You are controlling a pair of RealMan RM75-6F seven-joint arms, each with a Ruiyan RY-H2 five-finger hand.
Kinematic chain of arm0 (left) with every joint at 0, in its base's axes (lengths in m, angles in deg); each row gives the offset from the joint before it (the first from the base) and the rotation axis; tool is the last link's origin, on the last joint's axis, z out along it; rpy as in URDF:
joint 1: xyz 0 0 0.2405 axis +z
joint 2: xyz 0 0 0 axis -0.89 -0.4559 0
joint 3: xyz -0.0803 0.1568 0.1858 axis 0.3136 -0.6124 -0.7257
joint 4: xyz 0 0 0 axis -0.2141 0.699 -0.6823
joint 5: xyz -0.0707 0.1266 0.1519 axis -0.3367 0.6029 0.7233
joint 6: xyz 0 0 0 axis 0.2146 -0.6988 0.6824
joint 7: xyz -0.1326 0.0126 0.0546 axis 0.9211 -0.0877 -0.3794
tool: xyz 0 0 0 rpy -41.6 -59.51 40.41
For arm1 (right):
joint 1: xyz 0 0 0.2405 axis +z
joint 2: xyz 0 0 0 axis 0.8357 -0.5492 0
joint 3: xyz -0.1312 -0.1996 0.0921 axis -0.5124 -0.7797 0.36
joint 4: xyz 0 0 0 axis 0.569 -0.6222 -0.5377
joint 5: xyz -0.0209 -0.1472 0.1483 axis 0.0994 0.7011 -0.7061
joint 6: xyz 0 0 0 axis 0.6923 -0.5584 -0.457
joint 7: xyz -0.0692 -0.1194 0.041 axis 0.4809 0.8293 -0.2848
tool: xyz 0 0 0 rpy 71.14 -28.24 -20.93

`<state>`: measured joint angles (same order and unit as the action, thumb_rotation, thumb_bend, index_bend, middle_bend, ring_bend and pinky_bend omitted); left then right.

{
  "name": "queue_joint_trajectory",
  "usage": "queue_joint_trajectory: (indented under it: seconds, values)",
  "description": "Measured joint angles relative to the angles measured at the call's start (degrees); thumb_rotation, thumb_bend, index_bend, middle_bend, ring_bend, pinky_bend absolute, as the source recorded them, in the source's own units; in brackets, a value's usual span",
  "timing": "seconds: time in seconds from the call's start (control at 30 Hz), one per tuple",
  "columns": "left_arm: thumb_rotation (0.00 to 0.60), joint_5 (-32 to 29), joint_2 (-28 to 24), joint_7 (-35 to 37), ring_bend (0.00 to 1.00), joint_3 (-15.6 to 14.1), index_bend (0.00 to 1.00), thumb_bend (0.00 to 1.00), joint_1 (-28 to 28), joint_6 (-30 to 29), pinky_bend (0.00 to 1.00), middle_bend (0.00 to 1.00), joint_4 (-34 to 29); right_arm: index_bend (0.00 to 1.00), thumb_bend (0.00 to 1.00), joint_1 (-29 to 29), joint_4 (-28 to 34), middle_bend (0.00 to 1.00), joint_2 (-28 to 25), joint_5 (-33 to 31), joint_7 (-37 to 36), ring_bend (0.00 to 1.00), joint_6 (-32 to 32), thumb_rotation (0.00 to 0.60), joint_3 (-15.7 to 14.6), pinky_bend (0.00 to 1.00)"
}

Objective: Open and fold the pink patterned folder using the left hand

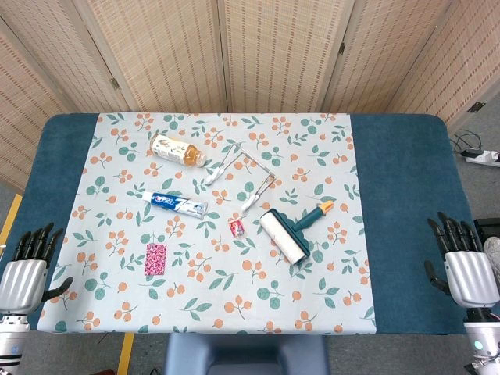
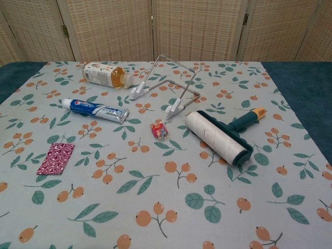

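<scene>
Head view: a tabletop (image 1: 406,219) covered in dark teal fabric is overlaid by a pale cloth printed with orange berries and green leaves (image 1: 226,297). On the cloth are laid a lint roller with a white drum and a teal handle tipped in orange (image 1: 291,232), a bent metal wire stand with white feet (image 1: 244,176), a clear plastic bottle of amber liquid on its side (image 1: 178,150), a blue and white toothpaste tube (image 1: 173,204), and a small red and white packet (image 1: 237,226). The pink patterned folder (image 1: 156,258) is seen as a small flat rectangle, closed, with a dense pink-and-white pattern; it lies on the left part of the cloth, below the toothpaste tube, touched by nothing. The left hand (image 1: 25,273) is held at the tabletop's near left corner, its dark fingers (image 1: 35,238) spread and holding nothing. The right hand (image 1: 462,266) is held at the near right edge, likewise spread and unladen. Neither hand is shown in the chest view.
</scene>
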<state>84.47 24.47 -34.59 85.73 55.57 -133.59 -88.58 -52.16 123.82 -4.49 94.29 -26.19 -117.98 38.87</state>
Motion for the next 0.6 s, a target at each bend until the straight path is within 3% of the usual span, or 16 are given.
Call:
queue_joint_trajectory:
  seconds: [0.37, 0.6]
  values:
    - [0.600, 0.3, 0.6, 1.2, 0.00, 0.1, 0.04, 0.25, -0.3, -0.1, 0.00, 0.00, 1.1, 0.00, 0.46, -0.2, 1.0, 0.00, -0.7, 0.4, 0.2, 0.00, -0.9, 0.600, 0.1, 0.00]
    - [0.600, 1.6, 0.1, 3.4, 0.00, -0.1, 0.10, 0.25, -1.2, 0.9, 0.00, 0.00, 1.4, 0.00, 0.46, -0.5, 1.0, 0.00, -0.9, 0.5, -0.1, 0.00, -1.6, 0.600, 0.3, 0.00]
